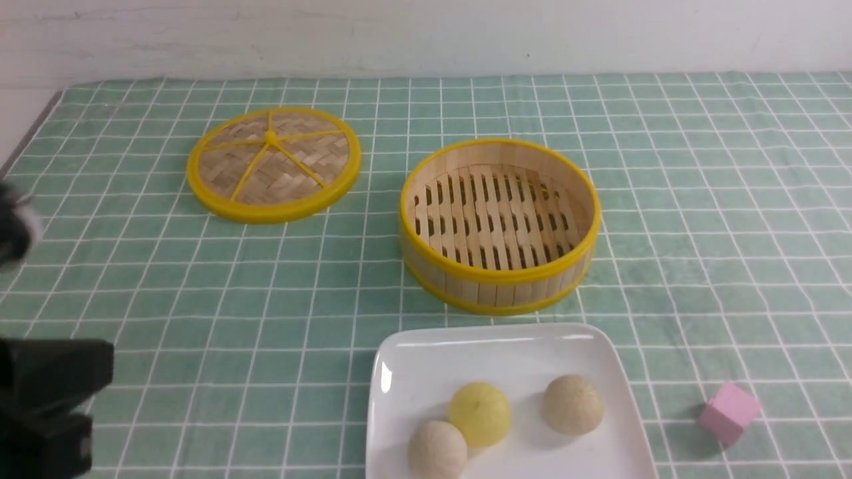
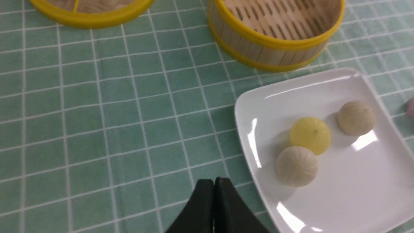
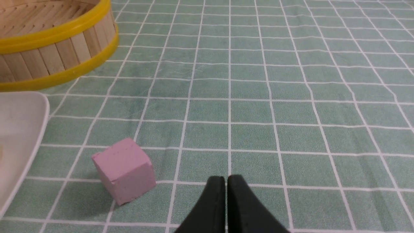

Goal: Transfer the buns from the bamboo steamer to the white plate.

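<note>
— Where do we find the buns (image 1: 506, 419)?

— We see three pleated balls, two beige and one yellow, on the glossy white plate (image 1: 413, 372); the slatted bamboo steamer (image 1: 499, 223) is bare.

— Our pincers?

— The left pincer (image 2: 214, 184) and right pincer (image 3: 225, 183) are both pressed together, holding nothing.

Woven lid (image 1: 273, 163), pink cube (image 1: 727, 412), checked cloth (image 1: 699, 199)
</note>
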`<state>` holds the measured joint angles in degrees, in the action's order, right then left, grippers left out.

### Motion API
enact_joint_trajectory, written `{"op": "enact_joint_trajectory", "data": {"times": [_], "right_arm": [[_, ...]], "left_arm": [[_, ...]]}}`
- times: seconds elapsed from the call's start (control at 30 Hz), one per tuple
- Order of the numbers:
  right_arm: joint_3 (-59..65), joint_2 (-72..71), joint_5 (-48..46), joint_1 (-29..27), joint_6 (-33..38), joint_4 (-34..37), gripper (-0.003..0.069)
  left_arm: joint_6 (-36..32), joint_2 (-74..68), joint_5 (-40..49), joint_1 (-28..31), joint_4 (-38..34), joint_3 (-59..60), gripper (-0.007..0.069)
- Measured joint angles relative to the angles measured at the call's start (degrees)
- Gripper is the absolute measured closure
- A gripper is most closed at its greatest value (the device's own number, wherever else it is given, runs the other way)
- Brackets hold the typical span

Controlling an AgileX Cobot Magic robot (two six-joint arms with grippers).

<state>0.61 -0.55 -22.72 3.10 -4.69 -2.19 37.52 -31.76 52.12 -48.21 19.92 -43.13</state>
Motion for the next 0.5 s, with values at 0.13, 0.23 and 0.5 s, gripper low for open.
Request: {"op": "enact_joint_trajectory", "data": {"times": [0.13,0.23,0.5], "right_arm": [[0.0,0.0,0.0,0.0,0.0,0.0,0.0626],[0.0,0.0,0.0,0.0,-0.05,0.0,0.0624],[0.0,0.0,0.0,0.0,-0.05,0.0,0.0612]], "left_arm": [[4.48,6.25,-11.54,0.0,0.0,9.82,0.06],[6.91,8.43,-19.1,0.0,0.0,14.67,0.06],[8.25,8.83,-23.44,0.0,0.05,19.08,0.0591]]}}
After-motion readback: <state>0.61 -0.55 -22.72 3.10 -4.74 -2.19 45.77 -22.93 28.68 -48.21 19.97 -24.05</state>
